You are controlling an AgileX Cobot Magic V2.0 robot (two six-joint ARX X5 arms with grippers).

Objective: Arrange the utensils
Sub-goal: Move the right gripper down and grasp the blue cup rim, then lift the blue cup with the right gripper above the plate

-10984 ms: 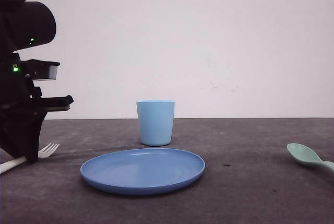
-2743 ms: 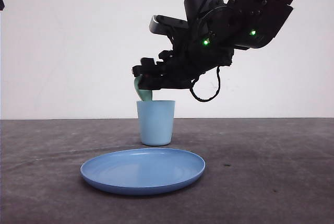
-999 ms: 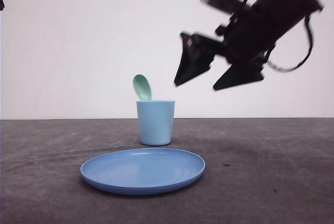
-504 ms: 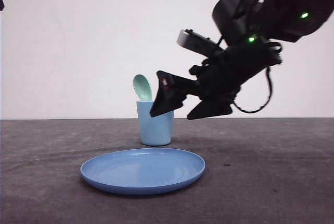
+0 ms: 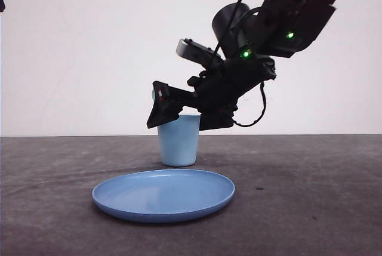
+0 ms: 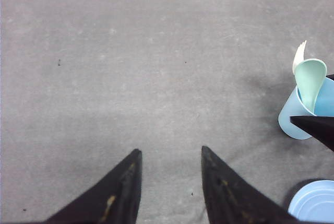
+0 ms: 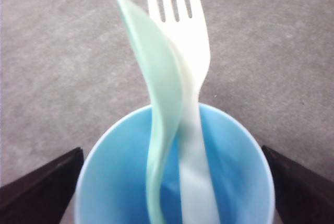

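The right gripper [image 5: 179, 113] hangs spread wide at the rim of the light blue cup [image 5: 178, 141], gripping nothing and hiding most of the mint spoon [image 7: 159, 130] and white fork [image 7: 185, 78], which stand together inside it. The left gripper [image 6: 169, 177] is parted and bare above the table [image 6: 130, 78]. No writing is legible.

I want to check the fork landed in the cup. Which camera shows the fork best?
The right wrist view: the white fork stands in the light blue cup, tines up, beside the mint-green spoon. The left wrist view shows just its tip behind the spoon. In the front view the right gripper blocks that spot.
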